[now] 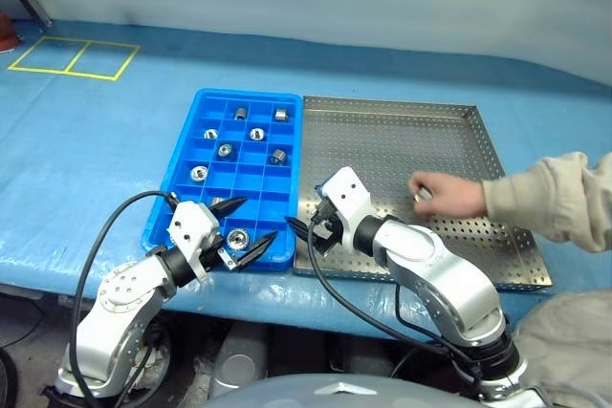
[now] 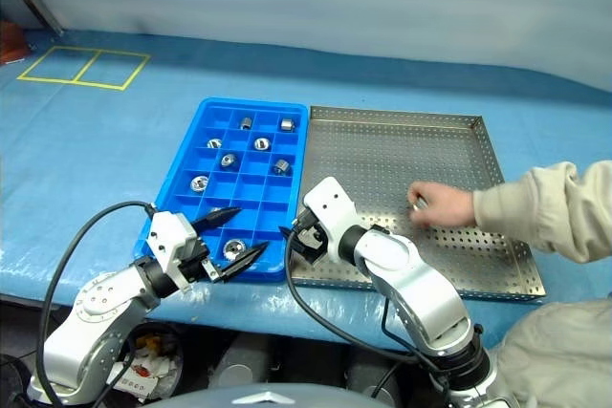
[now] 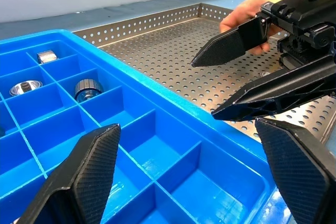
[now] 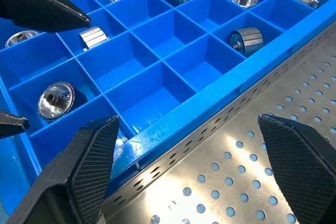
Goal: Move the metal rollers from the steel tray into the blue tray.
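Note:
The blue tray lies left of the steel tray, and the two touch. Several metal rollers sit singly in its compartments, one in the near row. My left gripper hangs open over the blue tray's near edge with nothing between its fingers. My right gripper stands open and empty over the steel tray's near left corner, pointing toward the blue tray. A person's hand rests on the steel tray's perforated floor, with a small shiny piece at its fingertips.
The trays sit on a blue cloth-covered table. Yellow tape squares mark its far left. The person's beige sleeve reaches in from the right across the steel tray's right rim. My two grippers are close together at the trays' shared edge.

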Robot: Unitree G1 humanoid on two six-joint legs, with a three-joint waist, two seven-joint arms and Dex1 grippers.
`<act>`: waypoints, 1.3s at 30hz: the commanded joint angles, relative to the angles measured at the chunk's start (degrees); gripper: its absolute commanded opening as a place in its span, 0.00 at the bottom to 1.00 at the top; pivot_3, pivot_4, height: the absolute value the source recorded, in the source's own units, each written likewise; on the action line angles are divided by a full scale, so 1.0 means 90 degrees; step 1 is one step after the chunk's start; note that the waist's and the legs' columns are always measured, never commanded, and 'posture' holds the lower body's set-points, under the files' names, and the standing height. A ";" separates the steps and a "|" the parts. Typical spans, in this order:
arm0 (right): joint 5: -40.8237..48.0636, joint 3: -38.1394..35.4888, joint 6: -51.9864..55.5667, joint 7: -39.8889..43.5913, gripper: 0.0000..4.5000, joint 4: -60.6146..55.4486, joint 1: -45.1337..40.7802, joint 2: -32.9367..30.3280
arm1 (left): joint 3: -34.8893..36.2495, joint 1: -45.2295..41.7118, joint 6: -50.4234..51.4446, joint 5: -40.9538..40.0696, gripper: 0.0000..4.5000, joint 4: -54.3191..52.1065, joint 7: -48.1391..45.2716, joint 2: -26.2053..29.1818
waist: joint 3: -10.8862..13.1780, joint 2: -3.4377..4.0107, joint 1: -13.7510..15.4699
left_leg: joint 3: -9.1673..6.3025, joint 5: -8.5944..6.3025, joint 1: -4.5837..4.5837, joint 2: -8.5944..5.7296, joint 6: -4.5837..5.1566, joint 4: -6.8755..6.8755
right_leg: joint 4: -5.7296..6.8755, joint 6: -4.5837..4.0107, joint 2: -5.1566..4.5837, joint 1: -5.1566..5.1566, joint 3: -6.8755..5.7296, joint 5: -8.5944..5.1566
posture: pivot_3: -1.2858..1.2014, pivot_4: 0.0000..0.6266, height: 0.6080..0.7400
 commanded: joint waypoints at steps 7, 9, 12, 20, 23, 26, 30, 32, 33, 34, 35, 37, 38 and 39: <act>0.0008 -0.0022 -0.0105 -0.0066 0.99 -0.0172 0.0010 0.0051 | -0.0035 -0.0066 0.0002 -0.0052 1.00 -0.0105 -0.0061 0.0039 | 0.0000 0.0000 -0.0002 | 0.0000 0.0000 0.0000 0.0000 0.0000 0.0000 | 0.0000 0.0000 0.0000 0.0000 0.0000 0.0000 | 0.64 0.24 1.00; 0.0011 -0.0033 -0.0096 -0.0075 0.99 -0.0181 0.0017 0.0050 | -0.0041 -0.0076 0.0014 -0.0060 1.00 -0.0107 -0.0066 0.0038 | 0.0000 0.0000 -0.0002 | 0.0000 0.0000 0.0000 0.0000 0.0000 0.0000 | 0.0000 0.0000 0.0000 0.0000 0.0000 0.0000 | 0.64 0.24 1.00; 0.0011 -0.0036 -0.0084 -0.0092 0.99 -0.0202 0.0038 0.0052 | -0.0051 -0.0077 0.0040 -0.0068 1.00 -0.0117 -0.0085 0.0040 | 0.0000 0.0000 -0.0005 | 0.0000 0.0000 0.0000 0.0000 0.0000 0.0000 | 0.0000 0.0000 0.0000 0.0000 0.0000 0.0000 | 0.64 0.24 1.00; -0.0044 -0.0240 -0.0092 -0.0461 0.99 -0.0140 0.0097 0.0377 | -0.0081 -0.0127 0.0094 -0.0096 1.00 -0.0094 -0.0194 0.0065 | 0.0000 0.0000 -0.0015 | 0.0000 0.0000 0.0000 0.0000 0.0000 -0.0001 | 0.0000 -0.0001 0.0000 -0.0001 0.0000 0.0000 | 0.63 0.24 1.00; -0.0124 -0.0464 -0.0098 -0.0726 0.99 -0.0118 0.0070 0.0547 | -0.0097 -0.0268 0.0112 -0.0096 1.00 -0.0010 -0.0259 0.0085 | 0.0000 0.0000 -0.0016 | 0.0000 0.0000 0.0000 0.0000 0.0000 0.0000 | 0.0001 0.0000 0.0000 0.0000 0.0001 0.0000 | 0.63 0.24 1.00; -0.0285 -0.0850 -0.0156 -0.1128 0.99 -0.0098 0.0070 0.0758 | -0.0168 -0.0393 0.0087 -0.0104 1.00 0.0048 -0.0323 0.0050 | 0.0000 0.0000 -0.0033 | 0.0002 0.0000 0.0000 -0.0001 0.0000 0.0001 | 0.0000 0.0000 -0.0001 0.0000 0.0001 0.0000 | 0.62 0.24 1.00; -0.0573 -0.1515 -0.0197 -0.1779 0.99 -0.0025 0.0017 0.1119 | -0.0315 -0.0576 0.0060 -0.0113 1.00 0.0164 -0.0440 0.0020 | 0.0000 0.0001 -0.0092 | 0.0009 0.0000 -0.0002 -0.0001 0.0000 -0.0001 | 0.0000 0.0000 0.0001 -0.0001 0.0001 0.0000 | 0.61 0.24 1.00; -0.0728 -0.1807 -0.0204 -0.2053 0.99 -0.0004 0.0047 0.1230 | -0.0383 -0.0644 0.0060 -0.0135 1.00 0.0211 -0.0510 0.0013 | 0.0000 0.0001 -0.0141 | 0.0014 0.0000 -0.0002 -0.0002 0.0000 -0.0001 | 0.0001 0.0000 0.0001 -0.0001 0.0001 0.0000 | 0.60 0.24 1.00; -0.0785 -0.1919 -0.0191 -0.2156 0.99 0.0006 0.0069 0.1272 | -0.0407 -0.0671 0.0066 -0.0141 1.00 0.0228 -0.0548 0.0014 | 0.0000 0.0001 -0.0166 | 0.0014 0.0000 -0.0002 -0.0002 0.0000 -0.0001 | 0.0001 0.0000 0.0001 0.0000 0.0001 0.0000 | 0.60 0.24 1.00; -0.0849 -0.2084 -0.0161 -0.2290 0.99 0.0042 0.0114 0.1335 | -0.0453 -0.0723 0.0069 -0.0141 1.00 0.0264 -0.0593 0.0011 | 0.0000 0.0001 -0.0196 | 0.0015 0.0000 -0.0002 -0.0003 0.0000 -0.0001 | 0.0001 0.0000 0.0001 0.0000 0.0002 0.0000 | 0.59 0.24 1.00; -0.0895 -0.2189 -0.0140 -0.2374 0.99 0.0067 0.0143 0.1379 | -0.0483 -0.0759 0.0070 -0.0143 1.00 0.0290 -0.0623 0.0009 | 0.0000 0.0001 -0.0216 | 0.0016 0.0000 -0.0001 -0.0003 0.0000 -0.0001 | 0.0002 0.0000 0.0001 0.0000 0.0003 0.0000 | 0.59 0.24 1.00; -0.0969 -0.2306 -0.0187 -0.2475 0.99 0.0173 0.0227 0.1423 | -0.0561 -0.0855 0.0060 -0.0116 1.00 0.0372 -0.0669 -0.0011 | 0.0000 0.0001 -0.0270 | 0.0018 0.0001 0.0000 -0.0003 0.0000 -0.0001 | 0.0003 0.0000 0.0003 0.0000 0.0004 0.0000 | 0.59 0.24 1.00; -0.1089 -0.2272 -0.0211 -0.2548 0.99 0.0259 0.0280 0.1396 | -0.0595 -0.0899 0.0052 -0.0100 1.00 0.0412 -0.0678 -0.0032 | 0.0000 0.0001 -0.0304 | 0.0019 0.0001 0.0002 -0.0004 0.0001 -0.0002 | 0.0004 -0.0001 0.0004 0.0001 0.0006 0.0000 | 0.59 0.24 1.00; -0.1120 -0.2320 -0.0221 -0.2630 0.99 0.0338 0.0318 0.1483 | -0.0626 -0.0943 0.0043 -0.0082 1.00 0.0449 -0.0678 -0.0050 | 0.0000 0.0001 -0.0331 | 0.0019 0.0001 0.0002 -0.0005 0.0001 -0.0001 | 0.0005 0.0000 0.0005 0.0001 0.0007 0.0000 | 0.58 0.24 1.00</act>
